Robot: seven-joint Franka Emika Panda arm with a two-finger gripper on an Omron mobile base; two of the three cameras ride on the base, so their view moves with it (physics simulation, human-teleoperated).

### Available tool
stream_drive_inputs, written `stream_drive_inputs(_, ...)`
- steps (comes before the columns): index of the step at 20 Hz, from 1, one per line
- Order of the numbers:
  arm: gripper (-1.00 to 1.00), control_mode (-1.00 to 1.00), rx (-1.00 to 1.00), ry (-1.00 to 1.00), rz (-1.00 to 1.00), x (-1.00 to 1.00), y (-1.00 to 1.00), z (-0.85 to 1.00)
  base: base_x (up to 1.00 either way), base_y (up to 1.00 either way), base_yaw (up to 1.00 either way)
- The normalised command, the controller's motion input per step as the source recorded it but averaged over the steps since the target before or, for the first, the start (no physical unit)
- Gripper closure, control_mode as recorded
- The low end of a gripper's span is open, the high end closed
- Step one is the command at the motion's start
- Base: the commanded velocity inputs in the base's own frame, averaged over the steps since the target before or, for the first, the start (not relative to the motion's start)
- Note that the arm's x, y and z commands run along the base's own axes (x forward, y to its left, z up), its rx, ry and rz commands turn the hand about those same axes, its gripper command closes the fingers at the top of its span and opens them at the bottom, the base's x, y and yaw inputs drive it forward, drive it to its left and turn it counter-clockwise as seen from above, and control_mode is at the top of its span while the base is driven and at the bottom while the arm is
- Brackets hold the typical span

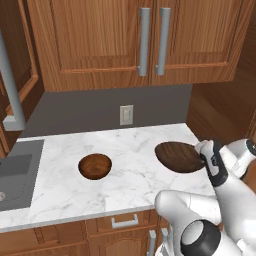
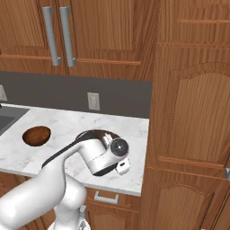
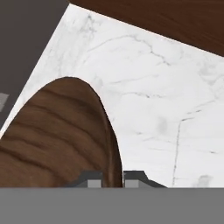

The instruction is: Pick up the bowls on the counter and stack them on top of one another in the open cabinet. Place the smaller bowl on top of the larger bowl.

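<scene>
The larger bowl (image 1: 175,156), wide and dark brown, rests on the right part of the white marble counter (image 1: 135,142). My gripper (image 1: 202,153) reaches down at its right rim. In the hand view the larger bowl's (image 3: 57,140) rim runs between the two fingertips of the gripper (image 3: 112,179), which is shut on it. From the right base view the arm covers most of the larger bowl (image 2: 95,133). The smaller bowl (image 1: 95,165), reddish-brown, sits alone left of it, also seen as the smaller bowl (image 2: 37,135). The open cabinet's inside is out of view.
A dark grey sink (image 1: 15,175) is set into the counter at the left. Closed wall cabinets with grey bar handles (image 1: 153,40) hang above. A wooden door panel with a long grey bar (image 1: 11,85) juts in at the far left. A tall wooden cabinet (image 2: 193,112) bounds the counter's right end.
</scene>
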Motion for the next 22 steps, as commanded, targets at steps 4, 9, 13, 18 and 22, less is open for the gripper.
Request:
stream_drive_inputs(4,1.0,-1.0,0.0,-0.04,-0.03,-0.34,0.0,0.43,0.0,0.0,0.0)
stream_drive_inputs(9,1.0,-1.0,0.0,0.04,-0.01,-0.34,0.0,0.45,0.0,0.0,0.0)
stream_drive_inputs(13,1.0,-1.0,0.01,0.08,0.0,-0.34,0.01,0.43,0.0,0.0,0.0)
stream_drive_inputs(18,1.0,-1.0,0.01,0.06,0.0,-0.37,0.02,0.35,0.0,0.0,0.0)
stream_drive_inputs(22,1.0,-1.0,-0.02,-0.07,-0.06,-0.4,0.03,0.24,0.0,0.0,0.0)
